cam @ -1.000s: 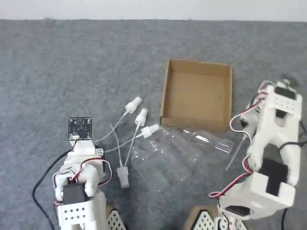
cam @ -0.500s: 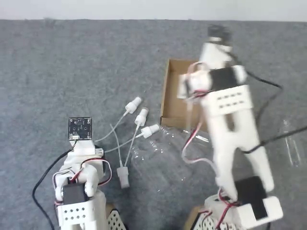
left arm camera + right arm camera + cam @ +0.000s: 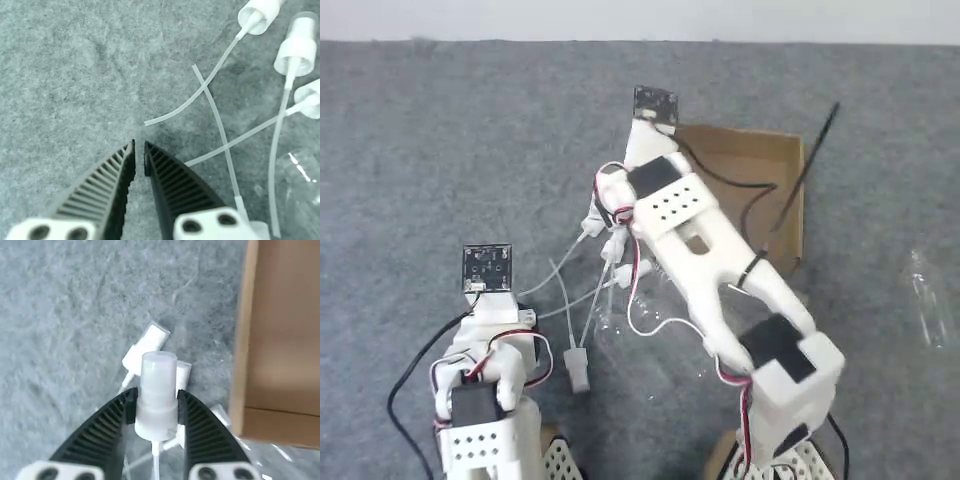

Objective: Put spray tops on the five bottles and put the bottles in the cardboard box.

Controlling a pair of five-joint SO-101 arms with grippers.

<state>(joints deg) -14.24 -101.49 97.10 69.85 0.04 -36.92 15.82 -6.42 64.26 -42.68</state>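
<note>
My right gripper point(image 3: 156, 395) is shut on a white spray top point(image 3: 159, 370), whose tube hangs down between the fingers. It hovers over three more spray tops point(image 3: 147, 342) lying on the carpet beside the cardboard box point(image 3: 280, 340). In the high view the right arm point(image 3: 670, 205) stretches across the box's point(image 3: 785, 165) near corner and covers part of that cluster of spray tops point(image 3: 592, 222). Clear bottles point(image 3: 665, 345) lie in front of the box, and one bottle point(image 3: 930, 300) lies far right. My left gripper point(image 3: 140, 146) rests shut and empty, low over the carpet near a tube end point(image 3: 150, 121).
A further spray top point(image 3: 578, 372) lies close to the left arm point(image 3: 485, 385). Thin tubes point(image 3: 220, 130) cross each other between the left gripper and the spray tops point(image 3: 297, 47). Grey carpet lies open to the far left and at the back.
The right arm has swung from the table's right side across the box to the loose spray tops on the left. The far-right bottle came into view. The left arm kept still.
</note>
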